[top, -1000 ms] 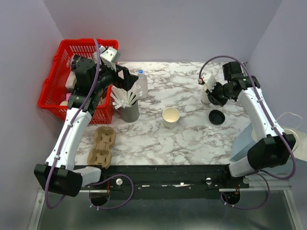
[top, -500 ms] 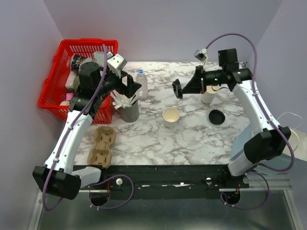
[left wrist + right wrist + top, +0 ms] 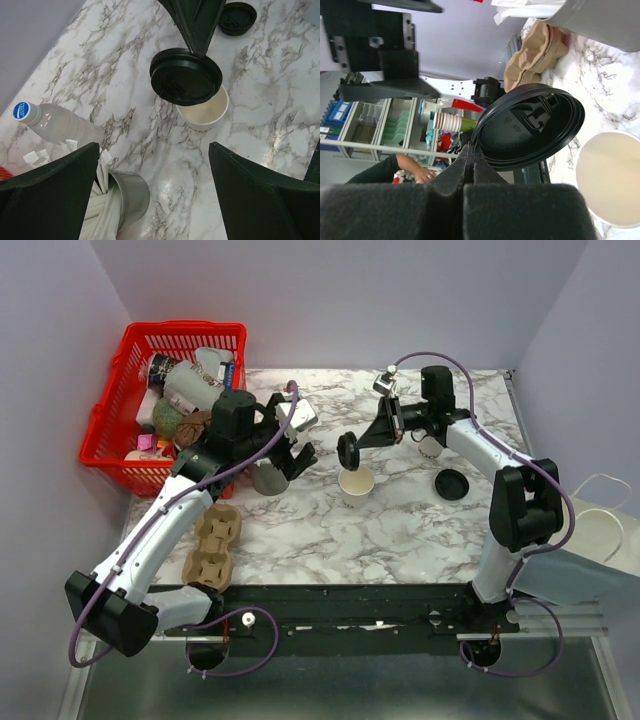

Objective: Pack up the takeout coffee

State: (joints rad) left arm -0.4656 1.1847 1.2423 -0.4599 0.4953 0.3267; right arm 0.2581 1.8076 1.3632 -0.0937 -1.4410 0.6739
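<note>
Right pincer [image 3: 470, 150] clamped on black lid [image 3: 185, 76] — just above open cup [image 3: 205, 107], left pincer [image 3: 154, 149] wide, empty.

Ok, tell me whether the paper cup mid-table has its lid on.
Off. The paper cup stands upright and open-topped; the right gripper holds a black lid tilted above it, not seated.

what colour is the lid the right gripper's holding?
Black. The lid shows best in the left wrist view, above the open cream cup.
</note>
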